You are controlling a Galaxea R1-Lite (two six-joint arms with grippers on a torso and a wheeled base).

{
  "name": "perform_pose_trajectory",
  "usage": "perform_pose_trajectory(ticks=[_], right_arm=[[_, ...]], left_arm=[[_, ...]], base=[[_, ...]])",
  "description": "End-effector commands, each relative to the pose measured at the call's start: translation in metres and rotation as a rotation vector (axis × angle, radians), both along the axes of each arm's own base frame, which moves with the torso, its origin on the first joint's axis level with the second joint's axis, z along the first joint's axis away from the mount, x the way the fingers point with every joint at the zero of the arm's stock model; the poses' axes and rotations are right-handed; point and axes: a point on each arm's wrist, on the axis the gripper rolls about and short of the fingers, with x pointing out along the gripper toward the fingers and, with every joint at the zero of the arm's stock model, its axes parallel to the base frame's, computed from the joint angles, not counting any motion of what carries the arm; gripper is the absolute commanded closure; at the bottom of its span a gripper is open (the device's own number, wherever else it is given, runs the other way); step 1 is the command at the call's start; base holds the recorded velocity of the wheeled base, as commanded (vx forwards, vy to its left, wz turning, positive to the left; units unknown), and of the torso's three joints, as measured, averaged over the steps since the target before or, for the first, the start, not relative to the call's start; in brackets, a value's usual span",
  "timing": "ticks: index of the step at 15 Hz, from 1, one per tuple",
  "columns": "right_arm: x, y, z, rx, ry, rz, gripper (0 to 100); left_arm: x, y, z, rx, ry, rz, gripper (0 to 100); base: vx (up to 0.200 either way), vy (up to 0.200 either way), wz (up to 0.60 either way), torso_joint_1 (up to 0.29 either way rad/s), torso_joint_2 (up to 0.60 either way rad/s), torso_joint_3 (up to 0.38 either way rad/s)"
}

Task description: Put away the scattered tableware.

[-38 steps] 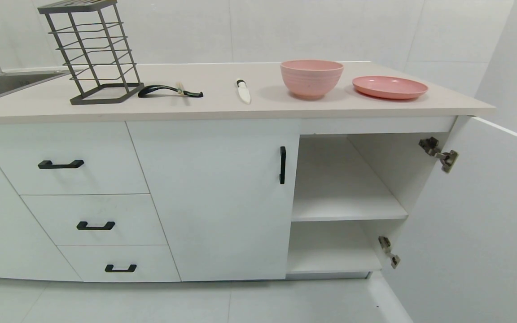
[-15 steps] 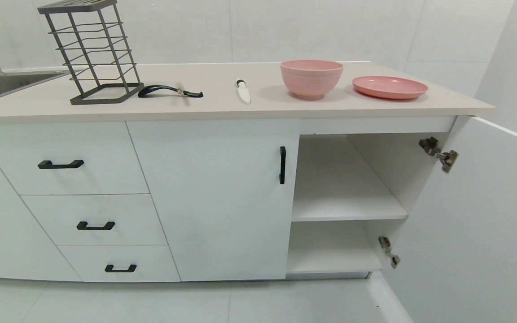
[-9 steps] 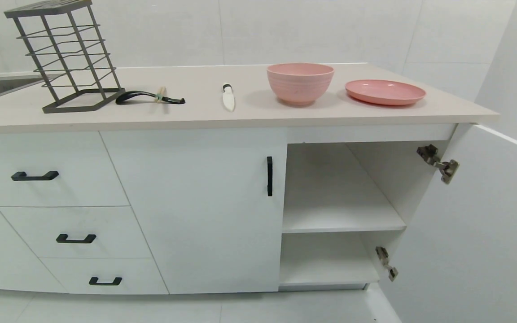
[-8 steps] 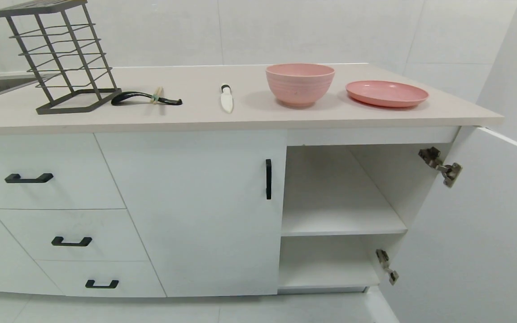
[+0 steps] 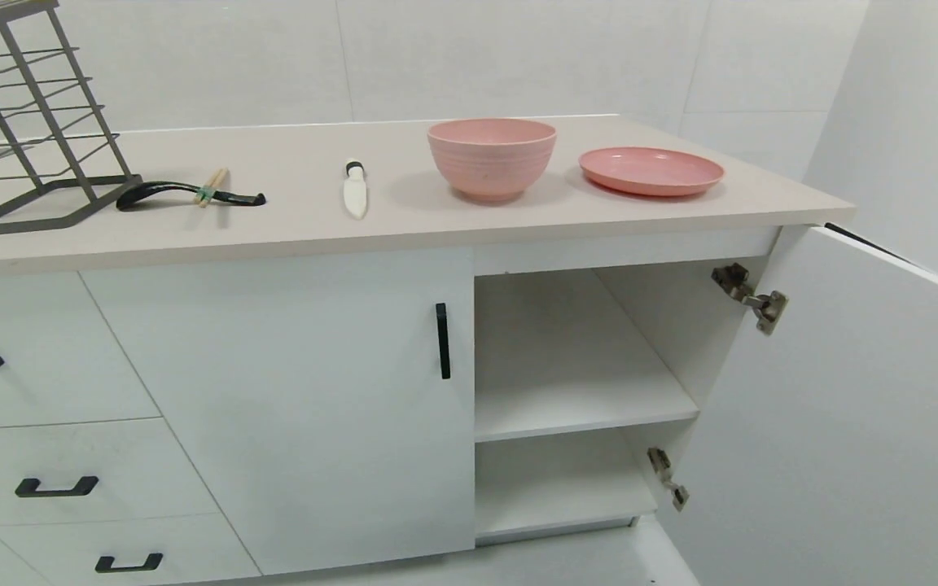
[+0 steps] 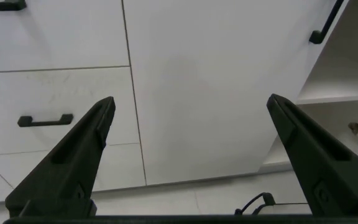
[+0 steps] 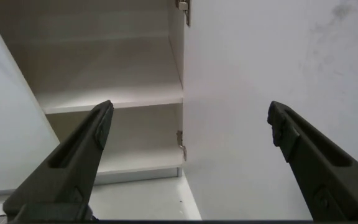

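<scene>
**Sam:** What is on top in the head view?

**Mia:** A pink bowl sits on the countertop. A pink plate is just beside it, near the end. A white knife lies near the bowl's other side. Farther along, chopsticks lie across a black spoon, next to a wire rack.

**Sam:** And under it?

**Mia:** The open door swings out, and a shelf shows inside.

**Sam:** The left wrist view?

**Mia:** The left gripper has its fingers spread wide and holds nothing. It faces the closed door, with a drawer handle beside that.

**Sam:** The right wrist view?

**Mia:** The right gripper is spread wide too, with nothing in it. It faces the shelf and the open door.
</scene>
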Motion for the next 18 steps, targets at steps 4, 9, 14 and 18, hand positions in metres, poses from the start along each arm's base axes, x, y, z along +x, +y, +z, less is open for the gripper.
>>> perform_pose_trajectory(ticks=[4, 9, 14, 18], right_arm=[[0.0000, 0.0000, -0.0003, 0.000, 0.000, 0.000, 0], [0.0000, 0.0000, -0.0003, 0.001, 0.000, 0.000, 0], [0.0000, 0.0000, -0.0001, 0.000, -0.001, 0.000, 0], [0.0001, 0.0000, -0.0001, 0.000, 0.000, 0.000, 0]], left_arm=[[0.0001, 0.0000, 0.0001, 0.002, 0.000, 0.000, 0], [0.0001, 0.0000, 0.0003, 0.002, -0.001, 0.002, 0], [0.0001, 0.0000, 0.0003, 0.003, -0.001, 0.000, 0], [0.0001, 0.0000, 0.0003, 0.002, -0.001, 0.000, 0]], base=[[0.050, 0.000, 0.00, 0.003, 0.00, 0.001], [0.200, 0.000, 0.00, 0.000, 0.00, 0.001], [0.000, 0.000, 0.00, 0.033, -0.06, -0.028], [0.000, 0.000, 0.00, 0.190, -0.20, -0.239]])
